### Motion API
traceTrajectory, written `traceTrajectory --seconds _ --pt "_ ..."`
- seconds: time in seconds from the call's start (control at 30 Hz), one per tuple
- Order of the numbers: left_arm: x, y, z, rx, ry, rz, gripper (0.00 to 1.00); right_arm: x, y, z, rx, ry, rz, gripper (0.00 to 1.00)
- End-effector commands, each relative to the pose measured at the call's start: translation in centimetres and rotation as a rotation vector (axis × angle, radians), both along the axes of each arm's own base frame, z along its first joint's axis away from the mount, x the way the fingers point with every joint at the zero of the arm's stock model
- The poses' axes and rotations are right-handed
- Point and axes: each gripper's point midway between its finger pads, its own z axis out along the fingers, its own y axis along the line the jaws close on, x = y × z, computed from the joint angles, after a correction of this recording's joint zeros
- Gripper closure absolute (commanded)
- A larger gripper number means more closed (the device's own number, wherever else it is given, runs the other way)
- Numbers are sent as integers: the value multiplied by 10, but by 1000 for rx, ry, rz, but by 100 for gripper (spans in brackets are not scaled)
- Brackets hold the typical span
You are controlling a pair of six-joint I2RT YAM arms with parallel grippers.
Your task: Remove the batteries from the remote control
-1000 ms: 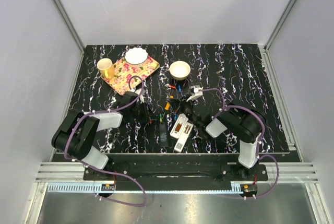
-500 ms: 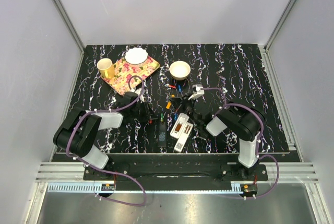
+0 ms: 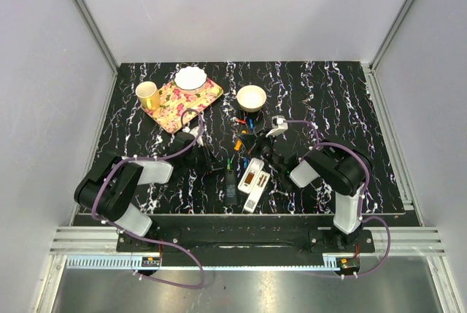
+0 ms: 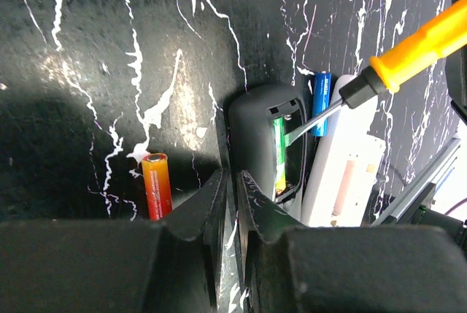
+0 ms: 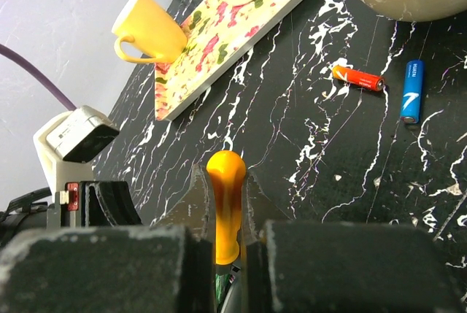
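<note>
I'm clamping R gripper (image 5: 223,182) tight on orange-handled metal screwdriver (image 4: 416,41), tip reaching in at green cylindrical battery (image 4: 279,154) inside black plastic remote (image 4: 254,127); L gripper (image 4: 232,190) sitting nearly closed beside remote.

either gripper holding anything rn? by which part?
Right gripper holds the screwdriver by its orange handle. Left gripper sits, jaws nearly together, at the black remote's end; whether it grips it cannot be told.

Both arms reach inward; left tool (image 4: 232,176) nearly closed, right tool (image 5: 222,176) clamped.
</note>
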Motion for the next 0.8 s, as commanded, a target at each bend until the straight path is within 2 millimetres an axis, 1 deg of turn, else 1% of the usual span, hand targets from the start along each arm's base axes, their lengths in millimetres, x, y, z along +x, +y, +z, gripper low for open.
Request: traceTrajectory --seconds 0.0,0.03,0.13,0.27,0.3,0.37,0.5,0.6,0.63,0.77 --pt "-24 -14 5 -41 34 -62 83 0 7 56 210 -117 17 100" --pt "-23 -15 7 -41 26 -61 83 0 7 50 208 -101 17 100" --pt "-22 -16 10 -53 22 -51 83 -2 9 42 201 -81 29 100" --pt "-20 -23 13 -74 21 -60 83 -5 15 41 190 -87 65 100" --pt "-19 -26 13 -75 23 -59 83 -5 17 42 196 -90 70 100" --pt "-19 -30 14 -80 20 -72 83 -4 19 40 204 -76 76 100" --pt "-17 -33 13 -82 22 -72 83 -3 27 42 246 -54 100 100" --pt "-15 -34 15 -87 17 -73 84 -3 30 34 251 -29 109 100" --pt "-16 -34 15 -85 19 -75 84 -2 30 28 244 -18 108 100" --pt "-14 -35 18 -77 14 -82 84 -4 28 17 224 -1 101 100"
